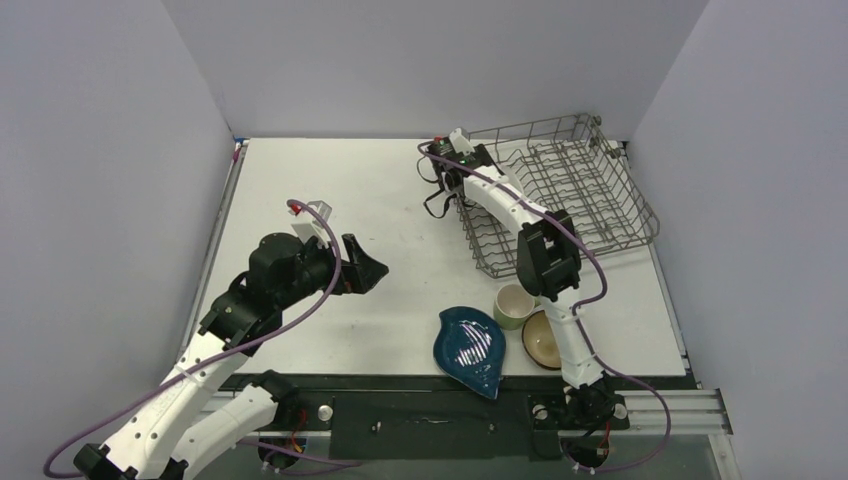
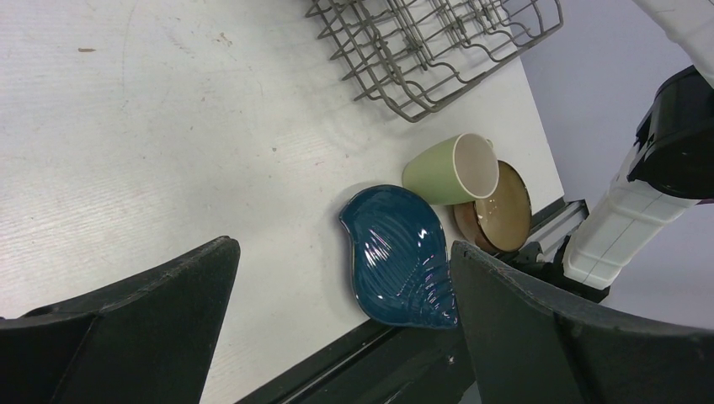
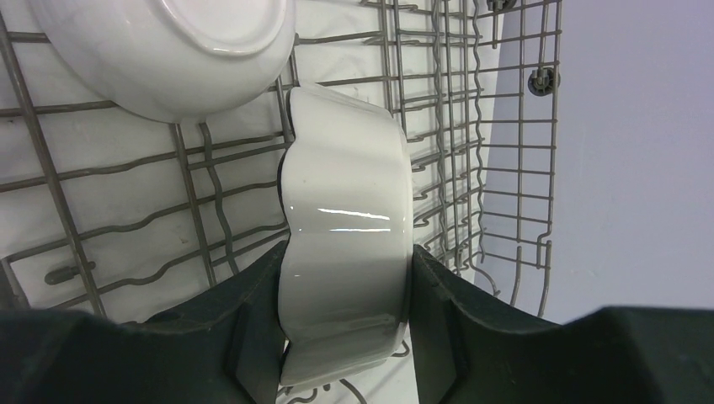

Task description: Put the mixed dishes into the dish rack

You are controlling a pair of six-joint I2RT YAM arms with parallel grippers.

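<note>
My right gripper (image 3: 345, 337) is shut on the white scalloped plate (image 3: 345, 219), held on edge among the tines of the grey wire dish rack (image 3: 471, 168). The small white bowl (image 3: 168, 50) lies in the rack just beyond it. From above, this gripper (image 1: 462, 165) is at the left end of the rack (image 1: 600, 190). My left gripper (image 1: 365, 268) is open and empty above the table. The blue leaf-shaped dish (image 1: 470, 345), green mug (image 1: 514, 305) and brown bowl (image 1: 543, 340) sit by the near edge. The left wrist view shows the dish (image 2: 397, 257), the upright mug (image 2: 446, 171), and the bowl (image 2: 505, 210).
The right arm (image 1: 545, 255) stretches from its base over the mug and brown bowl to the rack. The black front rail (image 1: 420, 410) runs along the near edge, under the blue dish's tip. Grey walls close in the left, back and right.
</note>
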